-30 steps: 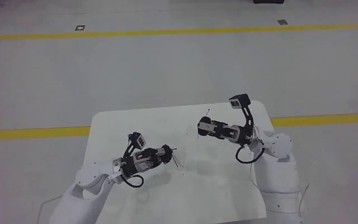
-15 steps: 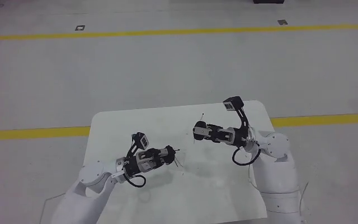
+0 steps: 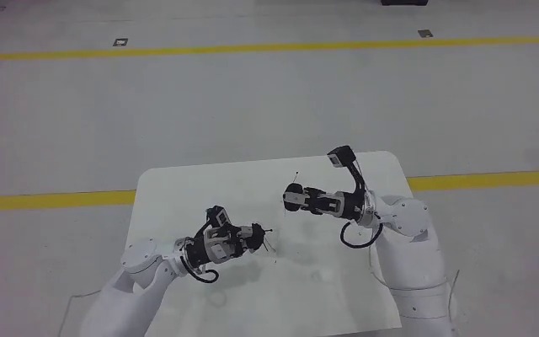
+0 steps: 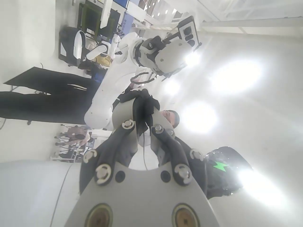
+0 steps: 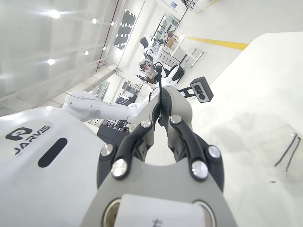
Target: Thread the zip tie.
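Observation:
My right gripper (image 5: 162, 102) is shut on a thin black zip tie (image 5: 160, 81) whose end sticks out past the fingertips. In the top view this gripper (image 3: 290, 200) hovers over the middle of the white table (image 3: 337, 286), the tie (image 3: 295, 180) pointing up and away. My left gripper (image 4: 143, 105) is shut on another thin black strap (image 4: 144, 152) that runs back between the fingers. Seen from the top, the left gripper (image 3: 257, 232) hangs lower left of the right one, a short gap apart.
Two loose black zip ties (image 5: 287, 152) lie side by side on the table, just beside the left gripper in the top view (image 3: 269, 244). The table's rounded far edge (image 5: 248, 45) meets a pale floor with yellow lines (image 3: 253, 46).
The right gripper has shifted left and a little nearer with its tie, closing on the left gripper. The left gripper has edged slightly right.

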### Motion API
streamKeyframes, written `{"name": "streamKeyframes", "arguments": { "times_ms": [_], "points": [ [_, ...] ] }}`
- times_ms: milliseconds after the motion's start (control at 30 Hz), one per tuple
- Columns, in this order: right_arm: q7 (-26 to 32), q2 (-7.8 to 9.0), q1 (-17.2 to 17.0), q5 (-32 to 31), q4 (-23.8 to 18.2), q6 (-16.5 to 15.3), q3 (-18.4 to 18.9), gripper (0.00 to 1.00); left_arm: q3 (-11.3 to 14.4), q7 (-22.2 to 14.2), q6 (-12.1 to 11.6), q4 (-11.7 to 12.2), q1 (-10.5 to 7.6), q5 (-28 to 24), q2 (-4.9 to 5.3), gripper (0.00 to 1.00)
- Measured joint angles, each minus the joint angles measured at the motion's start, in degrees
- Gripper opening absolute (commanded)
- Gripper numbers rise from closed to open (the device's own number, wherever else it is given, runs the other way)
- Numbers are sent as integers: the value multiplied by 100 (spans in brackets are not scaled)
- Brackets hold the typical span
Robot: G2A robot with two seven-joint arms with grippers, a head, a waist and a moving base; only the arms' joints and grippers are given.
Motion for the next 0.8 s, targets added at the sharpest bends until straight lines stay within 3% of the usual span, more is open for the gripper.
{"name": "streamKeyframes", "arguments": {
  "times_ms": [367, 800],
  "points": [
    [-309, 66, -131, -620, -187, 0, -200, 0, 120, 91, 176, 131, -69, -261, 31, 0],
    [-834, 262, -207, -1246, -392, 0, -653, 0, 216, 262, 151, 164, -73, -260, 73, 0]
  ]
}}
